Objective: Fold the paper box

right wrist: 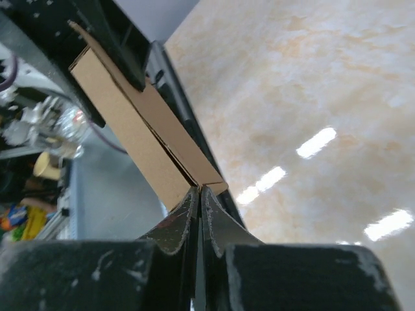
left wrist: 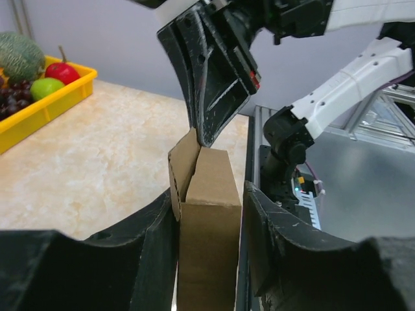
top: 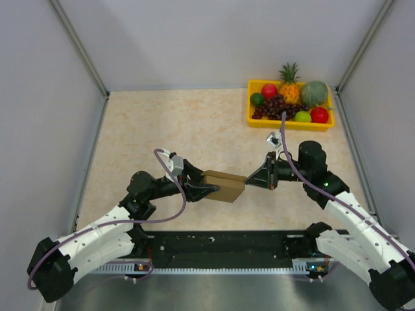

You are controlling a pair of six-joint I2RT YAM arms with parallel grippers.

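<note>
The paper box is a small brown cardboard box held off the table between the two arms. My left gripper is part open, gripping its left end; in the left wrist view its two fingers clamp the box on both sides. One flap stands slightly open at the far end. My right gripper is shut, with its fingertips pressed against the box's right end. In the right wrist view the closed tips meet the box at its end seam. The right gripper also shows in the left wrist view.
A yellow fruit tray with pineapple, melon, grapes and apples stands at the back right; it also shows in the left wrist view. A black rail runs along the near edge between the arm bases.
</note>
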